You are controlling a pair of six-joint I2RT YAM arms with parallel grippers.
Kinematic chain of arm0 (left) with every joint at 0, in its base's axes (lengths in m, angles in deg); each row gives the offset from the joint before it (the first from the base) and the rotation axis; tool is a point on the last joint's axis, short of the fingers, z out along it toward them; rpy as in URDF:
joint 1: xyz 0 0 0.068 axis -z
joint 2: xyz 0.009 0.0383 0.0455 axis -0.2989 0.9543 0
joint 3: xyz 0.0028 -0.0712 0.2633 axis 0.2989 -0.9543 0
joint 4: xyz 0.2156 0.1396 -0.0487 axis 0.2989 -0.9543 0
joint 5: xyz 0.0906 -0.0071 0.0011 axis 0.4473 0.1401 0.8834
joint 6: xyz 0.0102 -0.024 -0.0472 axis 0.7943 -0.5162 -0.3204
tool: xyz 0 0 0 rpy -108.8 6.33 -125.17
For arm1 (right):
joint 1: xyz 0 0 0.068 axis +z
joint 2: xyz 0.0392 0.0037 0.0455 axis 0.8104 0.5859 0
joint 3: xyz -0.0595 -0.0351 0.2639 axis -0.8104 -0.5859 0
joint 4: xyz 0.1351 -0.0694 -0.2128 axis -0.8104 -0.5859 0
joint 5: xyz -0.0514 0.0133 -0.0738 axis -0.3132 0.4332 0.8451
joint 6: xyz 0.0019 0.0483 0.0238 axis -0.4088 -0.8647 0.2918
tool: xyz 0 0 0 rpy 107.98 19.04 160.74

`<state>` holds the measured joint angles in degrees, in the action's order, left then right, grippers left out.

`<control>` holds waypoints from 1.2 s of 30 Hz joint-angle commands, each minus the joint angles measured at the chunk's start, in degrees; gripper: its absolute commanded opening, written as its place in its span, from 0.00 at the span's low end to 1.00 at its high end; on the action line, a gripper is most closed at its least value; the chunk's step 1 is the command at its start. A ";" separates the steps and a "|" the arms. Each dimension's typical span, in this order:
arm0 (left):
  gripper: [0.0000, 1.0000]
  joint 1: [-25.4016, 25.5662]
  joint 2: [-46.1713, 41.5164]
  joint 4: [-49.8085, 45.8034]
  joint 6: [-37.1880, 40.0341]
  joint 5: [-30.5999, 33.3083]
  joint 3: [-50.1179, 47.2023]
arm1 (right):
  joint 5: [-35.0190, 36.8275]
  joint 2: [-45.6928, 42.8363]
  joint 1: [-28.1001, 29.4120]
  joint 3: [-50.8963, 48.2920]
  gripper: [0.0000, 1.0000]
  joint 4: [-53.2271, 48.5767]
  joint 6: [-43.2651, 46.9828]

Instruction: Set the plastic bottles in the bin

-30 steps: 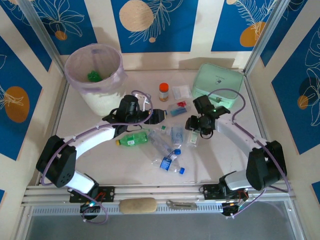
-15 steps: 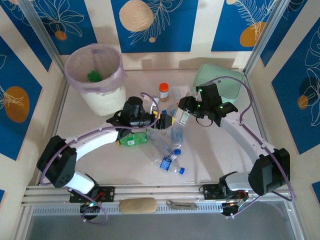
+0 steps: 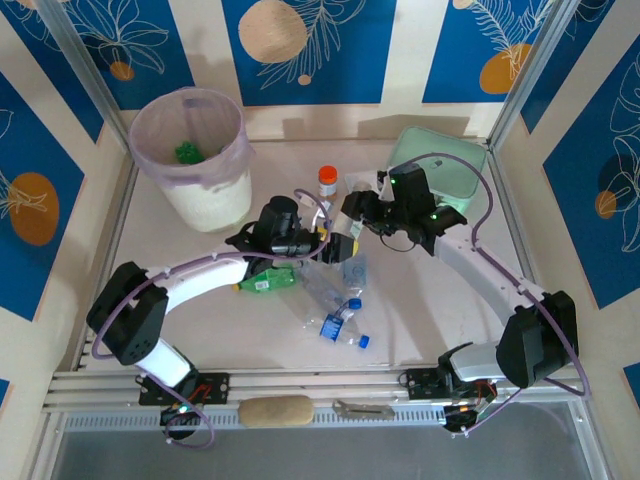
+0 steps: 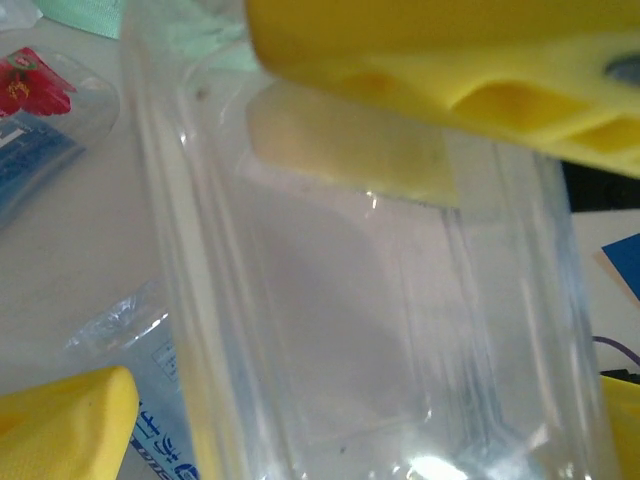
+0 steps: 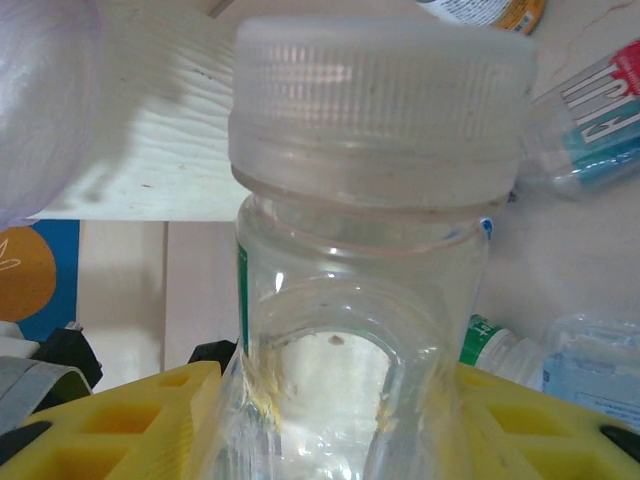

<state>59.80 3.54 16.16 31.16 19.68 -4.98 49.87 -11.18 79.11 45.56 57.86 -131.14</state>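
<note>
Two grippers close together above the middle of the table, toward its far edge. State of right gripper: clamped narrow on the body of a white-capped clear bottle, cap end pointing away from the wrist, one of the yellow fingers at each side of the shoulder. State of left gripper: spread wide, with a clear bottle body between its upper finger and lower finger. Contact of pads with that bottle wall: cannot tell. Same bottle as in the right gripper or another: cannot tell. Location of bin: far left corner of the table, upright, lined with a translucent pink bag, with a green object inside. Other plastic bottles loose on the table: green bottle on its side just beside the left forearm, on the near-edge side; clear bottles with blue labels and caps heaped in the middle, nearer the near edge than both grippers; bottle with red-and-blue label lying flat beyond the held cap. Orange-capped jar upright near the far edge, between bin and mint green container, the latter at the far right corner.
</note>
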 commanded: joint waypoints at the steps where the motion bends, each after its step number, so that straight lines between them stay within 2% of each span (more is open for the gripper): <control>1: 0.96 0.39 1.02 1.66 1.02 1.03 1.85 | -2.43 0.59 0.76 -0.56 0.50 1.56 -0.89; 6: 0.86 0.47 1.46 1.79 0.54 2.06 1.60 | -2.97 0.70 1.38 -0.72 0.50 1.65 -0.73; 13: 0.60 0.36 0.82 2.37 0.40 2.87 1.01 | -2.68 0.60 1.39 -1.17 0.50 1.65 -0.63; 17: 0.52 0.38 0.43 2.19 0.31 3.81 0.46 | -2.53 0.45 1.40 -1.44 0.52 1.73 -0.97; 19: 0.50 0.32 0.23 2.08 0.23 4.42 0.09 | -2.51 0.25 1.39 -1.51 0.55 1.82 -1.15; 24: 0.49 0.29 0.24 -0.66 0.03 7.60 -0.33 | -3.50 -0.02 0.33 -1.85 0.70 1.99 -2.09; 26: 0.46 0.10 0.20 -2.28 -0.19 9.54 -0.76 | -4.69 -0.47 -0.78 -2.43 0.74 2.64 -2.77; 31: 0.43 -0.57 -1.53 -3.53 -0.76 13.12 -2.87 | -4.53 -3.52 -4.11 -4.86 0.80 2.97 -4.00; 36: 0.43 -1.99 -3.90 -6.61 2.36 14.10 -1.67 | -3.17 -7.21 -7.61 -8.25 0.83 2.96 -5.21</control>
<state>58.93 3.04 11.18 31.21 31.77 -7.67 46.83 -16.06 72.64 38.83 60.55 -135.18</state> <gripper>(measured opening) 0.600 0.829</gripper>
